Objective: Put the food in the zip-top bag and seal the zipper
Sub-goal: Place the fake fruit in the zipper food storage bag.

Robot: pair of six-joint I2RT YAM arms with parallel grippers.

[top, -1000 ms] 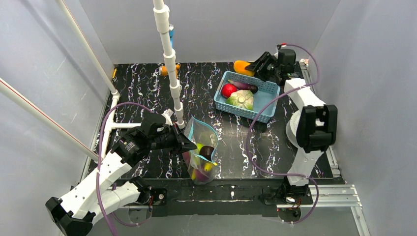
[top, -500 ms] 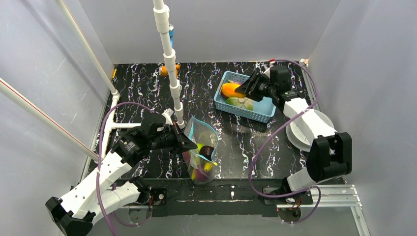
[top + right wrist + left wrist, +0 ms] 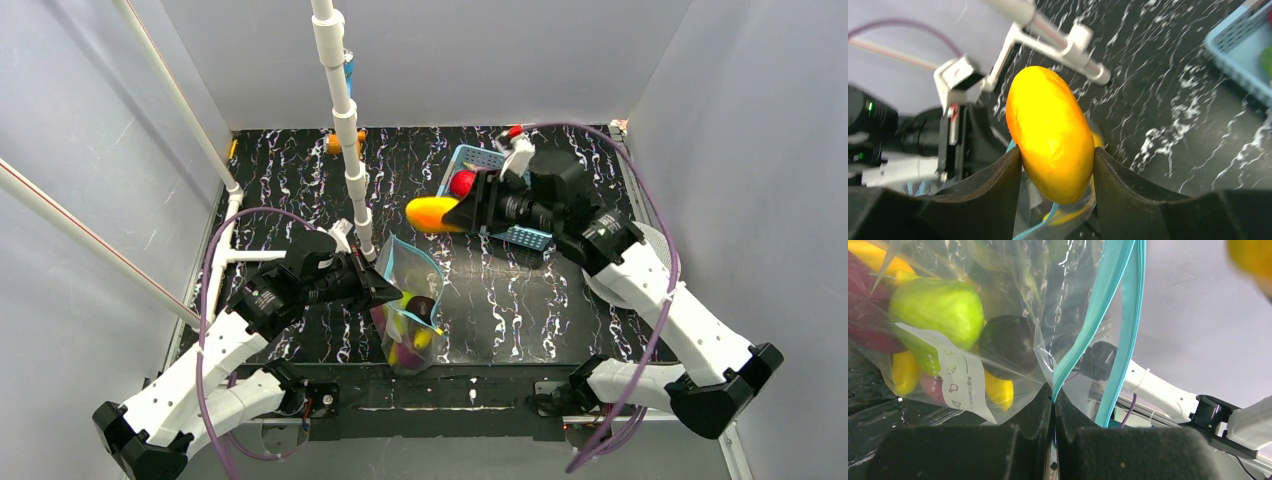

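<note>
Mango (image 3: 430, 213): clamped in right gripper (image 3: 458, 212), aloft over table (image 3: 290, 170) centre.
Bag (image 3: 408, 335): near front edge; zipper (image 3: 1108, 305) pinched by closed left gripper (image 3: 1053, 397).

Orange mango (image 3: 1252, 259) blurred and cropped at top-right corner of left wrist view, light-blue basket (image 3: 482, 159) largely masked by right gripper (image 3: 458, 212), print on zip-top bag (image 3: 1013, 285) label (image 3: 960, 382) large enough to read in left wrist view.

The crinkly clear plastic zip-top bag (image 3: 405, 300) sits on the black marbled desk (image 3: 290, 175) with toy fruits (image 3: 938, 310) inside and the left arm's fingers (image 3: 1023, 425) on its rim at 9 o'clock. At its 12 o'clock the oval orange mango (image 3: 430, 213) lies between the right arm's fingers (image 3: 993, 190). The light-blue lattice plastic basket (image 3: 525, 237) is at 2 o'clock.
</note>
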